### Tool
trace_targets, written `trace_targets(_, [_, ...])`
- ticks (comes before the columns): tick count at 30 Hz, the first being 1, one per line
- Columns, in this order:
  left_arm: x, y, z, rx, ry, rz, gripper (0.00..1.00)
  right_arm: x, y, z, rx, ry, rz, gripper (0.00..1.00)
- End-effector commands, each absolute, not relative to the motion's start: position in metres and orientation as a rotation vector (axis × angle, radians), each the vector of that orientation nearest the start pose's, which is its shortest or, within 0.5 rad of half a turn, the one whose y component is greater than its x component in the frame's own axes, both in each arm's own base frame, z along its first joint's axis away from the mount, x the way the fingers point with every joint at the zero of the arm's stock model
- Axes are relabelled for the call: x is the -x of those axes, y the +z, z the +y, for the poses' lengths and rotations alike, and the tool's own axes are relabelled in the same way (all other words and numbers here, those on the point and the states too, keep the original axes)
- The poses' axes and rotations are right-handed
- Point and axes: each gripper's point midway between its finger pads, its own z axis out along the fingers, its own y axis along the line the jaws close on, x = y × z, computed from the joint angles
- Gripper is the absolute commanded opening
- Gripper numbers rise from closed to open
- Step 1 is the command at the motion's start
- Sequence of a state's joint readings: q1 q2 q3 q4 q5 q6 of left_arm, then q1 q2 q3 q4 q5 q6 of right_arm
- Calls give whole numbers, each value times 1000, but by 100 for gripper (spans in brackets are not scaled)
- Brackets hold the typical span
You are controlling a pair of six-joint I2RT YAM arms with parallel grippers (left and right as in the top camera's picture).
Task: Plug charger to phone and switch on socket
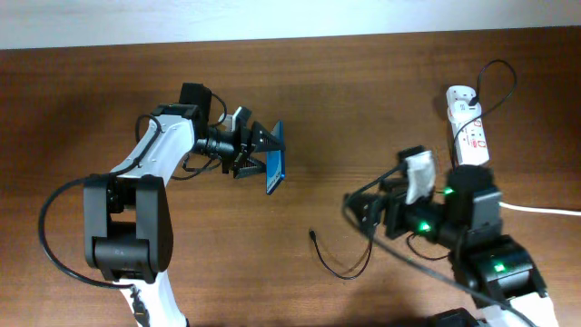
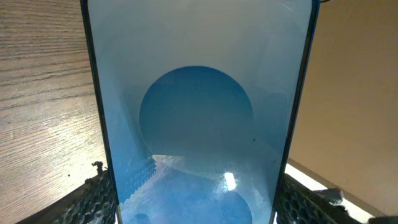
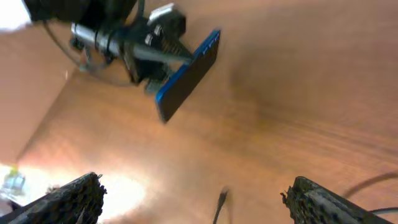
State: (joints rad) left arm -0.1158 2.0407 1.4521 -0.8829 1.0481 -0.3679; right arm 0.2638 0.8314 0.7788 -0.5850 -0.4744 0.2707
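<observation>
Phone [image 1: 275,159] held up, likely for plugging
Your left end effector [image 1: 256,151] clamps the phone; your right end effector [image 3: 199,202] gapes empty above the charger [image 1: 313,235].

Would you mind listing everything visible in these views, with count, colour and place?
phone: 1, blue screen, dark frame, held on edge left of centre
charger: 1, thin black, lying on the table near centre, tip free
socket: 1, white with red marks, upper right in the overhead view
cord: 1, white, right edge
table: 1, brown wood, under everything
left gripper: 1, black, shut on the phone
right gripper: 1, black, open, empty, near the charger tip
</observation>
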Motion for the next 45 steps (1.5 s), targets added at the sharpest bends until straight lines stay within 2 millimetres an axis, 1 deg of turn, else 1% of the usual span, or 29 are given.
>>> trace_targets(1, [-377,116,-198,261,-1720,2801,53,-246,215,145,137,570,2259,98])
trace_targets(4, [-377,116,-199,260,-1726,2798,53,-248,216,148,9,445,2221,98])
trace_targets(6, [-378,117,-199,257,-1730,2793,53,-254,216,172,40,481,2203,98])
trace_targets(8, [-378,119,-200,282,-1750,2792,53,-255,200,204,155,551,2251,98])
trace_targets(9, [-378,119,-200,283,-1750,2793,52,-255,192,212,210,542,2263,98])
trace_targets(11, [-378,119,-200,283,-1750,2792,52,-253,182,226,257,534,2281,98])
trace_targets(12, [-378,119,-200,284,-1750,2792,53,-250,179,231,233,515,2281,98])
trace_targets(13, [-378,119,-200,297,-1754,2795,53,-248,182,229,124,484,2261,98])
trace_targets(15, [-378,120,-200,303,-1763,2793,53,-245,190,231,21,463,2208,98])
trace_targets(16, [-378,120,-200,308,-1764,2794,53,-243,194,235,-3,449,2168,98])
trace_targets(17, [-378,120,-200,318,-1766,2796,53,-245,194,246,5,462,2149,98])
trace_targets(18, [-379,120,-200,328,-1766,2795,53,-247,186,256,18,471,2160,98])
trace_targets(19, [-379,120,-200,342,-1769,2798,53,-250,179,261,20,462,2163,98])
trace_targets(21, [-379,120,-200,350,-1768,2800,53,-258,174,275,72,452,2137,99])
trace_targets(22, [-379,120,-200,349,-1769,2800,53,-262,171,280,71,449,2128,99])
trace_targets(24, [-379,120,-200,364,-1770,2803,53,-273,162,283,39,406,2101,99])
trace_targets(26, [-379,120,-200,364,-1771,2803,53,-281,160,286,6,388,2067,99])
trace_targets(28, [-379,120,-200,365,-1772,2803,53,-288,155,296,-12,410,2045,99])
trace_targets(30, [-379,120,-201,365,-1775,2803,53,-299,151,294,-50,390,2021,99])
trace_targets(32, [-378,121,-201,364,-1782,2800,53,-314,144,289,-93,385,2012,96])
trace_targets(34, [-378,121,-201,363,-1782,2800,53,-324,140,289,-114,402,2004,95])
trace_targets(35, [-378,121,-201,363,-1782,2800,53,-327,141,288,-123,408,1996,95])
trace_targets(37, [-378,121,-201,364,-1782,2800,53,-329,144,293,-108,435,1987,89])
trace_targets(39, [-378,121,-201,364,-1782,2800,53,-327,141,300,-79,476,2006,89])
trace_targets(43, [-378,121,-201,365,-1784,2800,53,-328,136,302,-80,476,2005,87])
trace_targets(45, [-378,121,-201,364,-1783,2800,54,-333,133,300,-93,465,2002,87])
